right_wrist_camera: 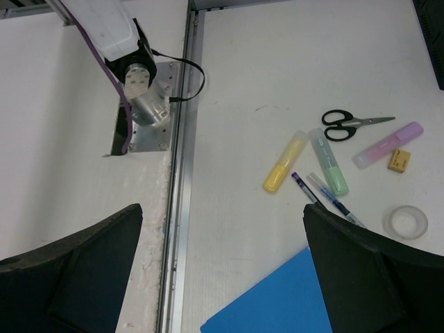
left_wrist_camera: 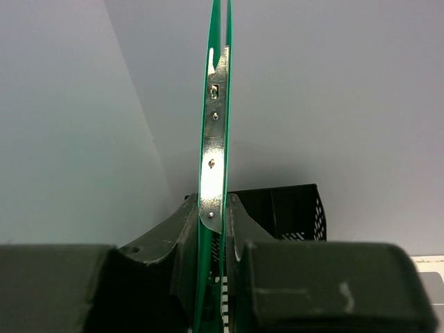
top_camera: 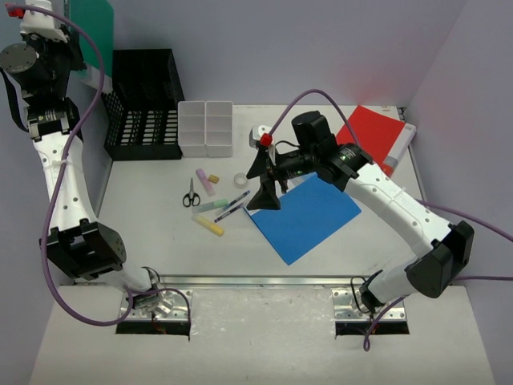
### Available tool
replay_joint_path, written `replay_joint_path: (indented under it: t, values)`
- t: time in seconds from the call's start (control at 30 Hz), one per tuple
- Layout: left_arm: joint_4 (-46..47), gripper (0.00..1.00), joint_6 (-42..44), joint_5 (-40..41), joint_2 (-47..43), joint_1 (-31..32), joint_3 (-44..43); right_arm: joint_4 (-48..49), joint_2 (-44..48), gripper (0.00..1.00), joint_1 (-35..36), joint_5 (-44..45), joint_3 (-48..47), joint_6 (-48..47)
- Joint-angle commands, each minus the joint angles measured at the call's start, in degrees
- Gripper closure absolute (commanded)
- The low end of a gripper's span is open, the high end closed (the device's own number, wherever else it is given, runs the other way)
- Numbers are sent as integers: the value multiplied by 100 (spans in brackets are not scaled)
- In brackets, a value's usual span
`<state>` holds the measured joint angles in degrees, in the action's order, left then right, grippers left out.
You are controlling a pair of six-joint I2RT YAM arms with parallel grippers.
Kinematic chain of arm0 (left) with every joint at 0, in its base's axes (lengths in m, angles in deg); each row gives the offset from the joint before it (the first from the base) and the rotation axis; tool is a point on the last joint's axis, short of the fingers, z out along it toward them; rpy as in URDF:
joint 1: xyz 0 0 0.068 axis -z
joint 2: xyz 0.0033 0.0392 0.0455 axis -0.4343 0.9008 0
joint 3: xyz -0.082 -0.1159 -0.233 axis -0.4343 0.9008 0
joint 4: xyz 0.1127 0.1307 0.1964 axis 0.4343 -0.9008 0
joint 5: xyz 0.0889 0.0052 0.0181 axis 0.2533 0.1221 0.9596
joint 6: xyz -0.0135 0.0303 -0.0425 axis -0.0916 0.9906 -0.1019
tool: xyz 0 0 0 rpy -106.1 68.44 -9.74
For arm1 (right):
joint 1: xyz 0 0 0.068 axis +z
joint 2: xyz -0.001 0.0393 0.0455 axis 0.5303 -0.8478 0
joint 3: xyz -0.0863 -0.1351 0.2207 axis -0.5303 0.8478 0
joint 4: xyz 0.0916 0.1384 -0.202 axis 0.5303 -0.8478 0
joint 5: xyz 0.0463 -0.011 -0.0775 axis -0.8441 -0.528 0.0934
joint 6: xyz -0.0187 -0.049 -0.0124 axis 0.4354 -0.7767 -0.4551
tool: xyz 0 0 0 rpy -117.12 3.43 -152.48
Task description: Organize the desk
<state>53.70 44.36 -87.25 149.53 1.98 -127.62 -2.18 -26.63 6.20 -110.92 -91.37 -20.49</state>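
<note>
The white worktop (top_camera: 144, 228) filled the middle of the top view, its silver rail (top_camera: 256, 281) running along the 6 o'clock edge just ahead of the arm bases. The left hand (left_wrist_camera: 211, 216) was raised at the 11 o'clock corner, clamped on a green folder (top_camera: 94, 32) held upright and edge-on above the black rack (top_camera: 144, 104). The right hand (top_camera: 266, 183) hovered over the centre of the worktop with its fingers spread wide and nothing between them, just at the 9 o'clock edge of a blue folder (top_camera: 309, 216). A red folder (top_camera: 377, 136) lay at 1 o'clock. A white tray (top_camera: 206, 128) sat beside the rack at its 3 o'clock side. Loose at 9 o'clock of the right hand lay scissors (top_camera: 191, 195), a pink marker (top_camera: 205, 182), an eraser (top_camera: 214, 178), a tape roll (top_camera: 240, 178), a green marker (top_camera: 213, 206), a yellow marker (top_camera: 208, 226) and two pens (top_camera: 232, 204).
</note>
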Motion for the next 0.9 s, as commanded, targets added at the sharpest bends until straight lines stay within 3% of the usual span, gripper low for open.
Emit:
replay_joint_path:
  t: [0.0,0.3,0.87]
  values:
    - [854,100,39,3,19,-162,58,86,-73,1,-43,-153,-244,-90]
    - [950,100,91,-132,101,-305,426,89,-167,1,-43,-180,-273,-99]
    - [783,100,208,-349,-787,-592,1919,186,-111,1,-43,-262,-287,83]
